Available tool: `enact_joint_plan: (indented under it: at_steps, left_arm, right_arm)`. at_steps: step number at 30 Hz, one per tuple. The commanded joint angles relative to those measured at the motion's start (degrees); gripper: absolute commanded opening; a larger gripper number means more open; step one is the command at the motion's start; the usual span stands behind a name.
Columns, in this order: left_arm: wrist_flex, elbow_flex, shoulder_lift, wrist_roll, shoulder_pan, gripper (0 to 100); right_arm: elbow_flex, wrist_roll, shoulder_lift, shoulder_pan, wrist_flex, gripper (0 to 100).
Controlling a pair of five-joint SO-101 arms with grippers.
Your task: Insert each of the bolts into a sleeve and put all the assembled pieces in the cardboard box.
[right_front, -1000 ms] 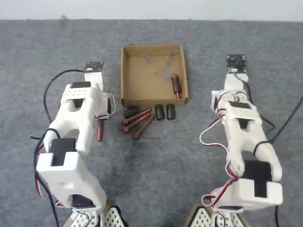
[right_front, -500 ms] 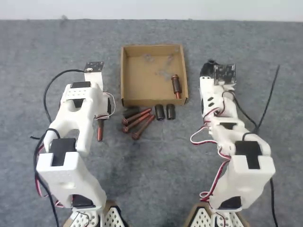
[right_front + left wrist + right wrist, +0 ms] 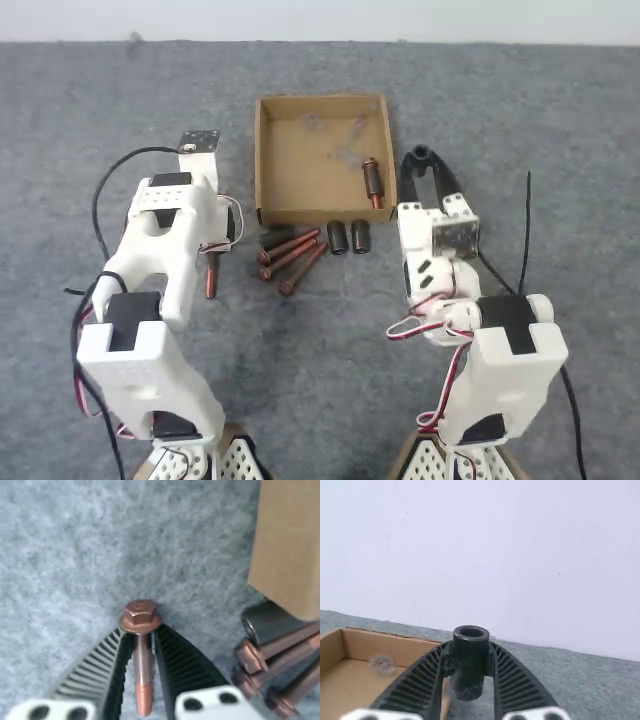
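In the left wrist view a bolt (image 3: 140, 621) is shown pinched by its shank between the left fingers (image 3: 172, 660). A sleeve (image 3: 468, 655) is clamped in the right fingers (image 3: 512, 677), which are placed by the high view just beside the cardboard box (image 3: 300, 165).

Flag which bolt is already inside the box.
The bolt lying along the box's right wall, wearing a dark sleeve. The others are outside: three loose bolts in front of the box, one held in the left gripper.

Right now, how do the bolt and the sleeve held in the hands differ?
The bolt in the left hand is copper-coloured, the sleeve in the right hand black. The bolt is long, thin, with a hex head; the sleeve is short, thick and hollow. Both are clamped.
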Motion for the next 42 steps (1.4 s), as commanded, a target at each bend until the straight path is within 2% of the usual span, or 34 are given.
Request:
enact_joint_plan:
  at_steps: [1,5,18,25,28,37,42]
  left_arm:
    - [0.4,-1.4,-0.8,-0.7,-0.1,1]
    - [0.4,-1.4,-0.8,-0.7,-0.1,1]
    - [0.5,-1.3,-0.8,-0.7,-0.2,1]
    - [0.5,-1.3,-0.8,-0.7,-0.2,1]
    - [0.5,-1.3,-0.8,-0.7,-0.2,1]
    - [0.4,-1.3,-0.8,-0.7,-0.2,1]
    - [0.4,-1.3,-0.8,-0.7,-0.1,1]
  right_arm:
    - [5.2,0.5,-1.0,-0.4,-7.5,0.7]
    - [12.0,0.3,-1.0,-0.6,-13.9,0.7]
    - [23.8,0.1,-1.6,-0.6,-15.5,0.7]
    - [24.6,-1.8,-4.7,-0.9,-15.4,0.7]
    - [24.7,-2.6,-5.2,-4.4,-15.4,0.7]
    - [24.7,1.5,-4.8,-19.7,-15.4,0.7]
    - [24.7,1.6,-4.8,-24.5,-15.3,0.7]
